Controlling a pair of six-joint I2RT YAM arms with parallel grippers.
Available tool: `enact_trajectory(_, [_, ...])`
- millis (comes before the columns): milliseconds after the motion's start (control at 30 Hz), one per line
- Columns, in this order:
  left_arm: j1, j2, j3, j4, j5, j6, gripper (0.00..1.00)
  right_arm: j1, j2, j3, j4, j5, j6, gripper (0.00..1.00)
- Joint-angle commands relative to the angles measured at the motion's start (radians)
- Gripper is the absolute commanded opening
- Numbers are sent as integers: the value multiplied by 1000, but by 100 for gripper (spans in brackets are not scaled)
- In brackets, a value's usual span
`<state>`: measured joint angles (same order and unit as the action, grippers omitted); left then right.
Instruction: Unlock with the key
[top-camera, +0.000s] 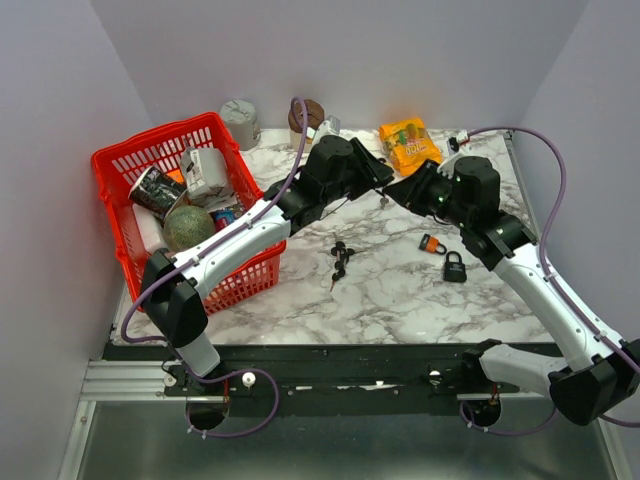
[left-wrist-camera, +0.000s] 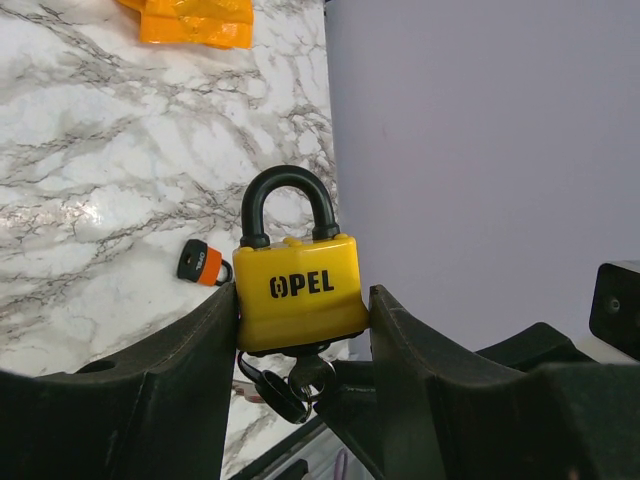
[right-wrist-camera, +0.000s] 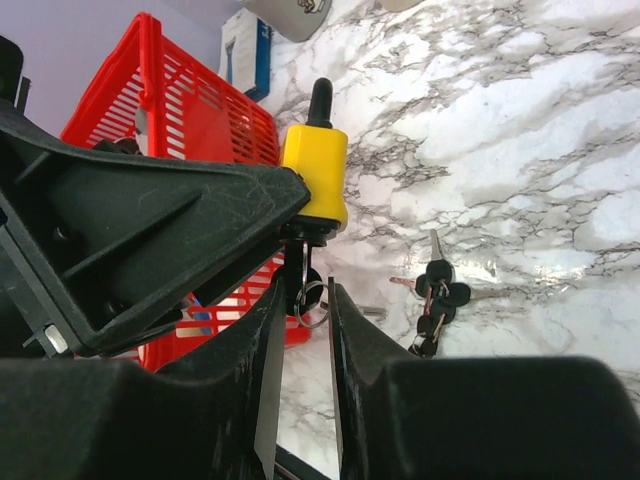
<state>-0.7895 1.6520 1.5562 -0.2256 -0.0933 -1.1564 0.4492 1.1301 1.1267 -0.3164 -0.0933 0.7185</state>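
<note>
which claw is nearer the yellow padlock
Left. The left claw clamps the padlock; the right claw sits just below it, straddling its key.

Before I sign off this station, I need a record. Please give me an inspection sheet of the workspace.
Surface: marble table, no spill seen.
Job's things: yellow OPEL padlock held in the air, key at its underside.
Clutter: full red basket, key bunch, orange padlock, black padlock, snack bag.
Grippers: left gripper clamps that padlock; right gripper fingers flank the key, grip unclear.
Cables: purple cables loop along both arms.
Surroundings: plain walls.
</note>
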Motion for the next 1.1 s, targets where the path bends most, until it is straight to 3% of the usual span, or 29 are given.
enact_trajectory(0, [-1, -38, -2, 66, 12, -3, 0, -12, 5, 24, 45, -13, 10, 29])
enact_trajectory(433, [-1, -41, 1, 71, 9, -3, 0, -17, 20, 8, 43, -45, 19, 26])
enact_trajectory(800, [-2, -46, -7, 74, 9, 0, 0, -17, 45, 8, 43, -65, 18, 17])
enact_trajectory(933, [-4, -44, -7, 77, 13, 1, 0, -20, 53, 12, 48, -66, 16, 7])
enact_trajectory(967, [-7, -46, -8, 77, 15, 1, 0, -21, 54, 10, 50, -68, 16, 1])
enact_trajectory(1067, [-11, -46, -13, 80, 20, 6, 0, -26, 57, 8, 62, -68, 16, 1])
